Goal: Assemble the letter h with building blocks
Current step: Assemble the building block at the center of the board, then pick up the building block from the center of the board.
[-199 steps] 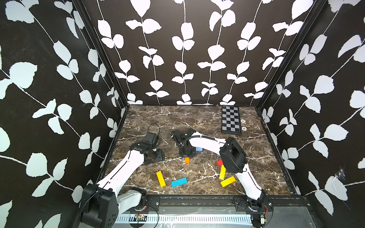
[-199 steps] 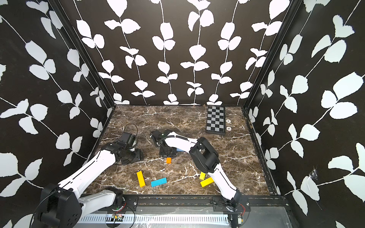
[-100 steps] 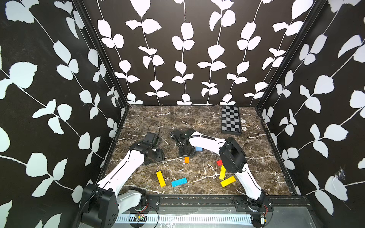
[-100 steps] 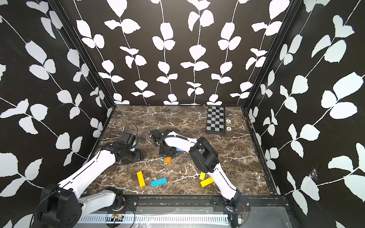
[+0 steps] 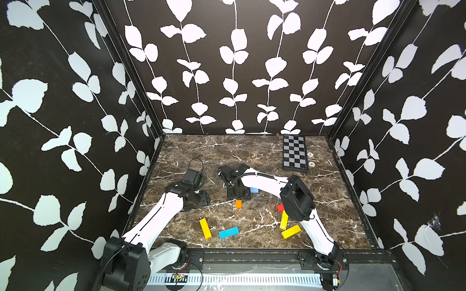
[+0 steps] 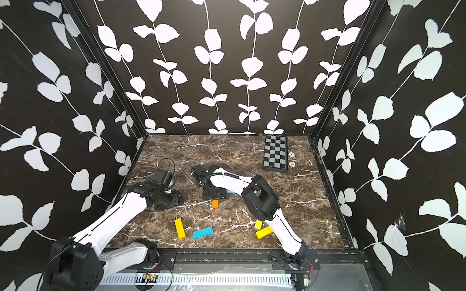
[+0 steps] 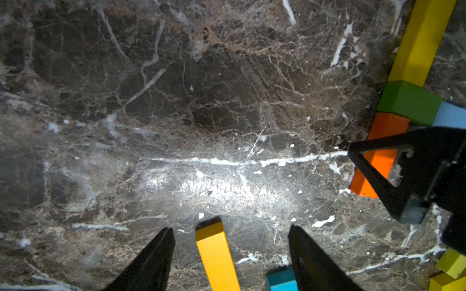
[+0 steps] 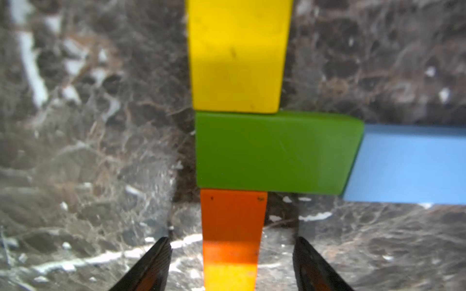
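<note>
Since a second ago the right gripper [image 8: 232,238] has let go: its jaws, clenched then, now stand released on either side of the orange block [image 8: 233,221], with bare marble showing between each fingertip and the block. In both top views the loose blocks lie where they lay. The orange block lies flat on the marble table [image 5: 227,156], one short end butted against a long side of the green block [image 8: 274,153]. Against the green block's opposite long side sits the end of a long yellow block [image 8: 237,55], in line with the orange one. The light blue block [image 8: 408,163] touches the green block's far short end. In both top views the right gripper hides most of this group. The left gripper [image 7: 230,228] hangs near the table's left side, jaws released and grasping nothing. Seen past its fingertips, a second yellow block [image 5: 205,228] lies on the marble with the blue block [image 5: 228,232] just beside it. Near the right arm's elbow lie the red block [image 5: 280,207], a third yellow block [image 5: 284,219] and a fourth yellow block [image 5: 291,231]. The chequered board [image 5: 294,156] sits well apart in the far right corner.
</note>
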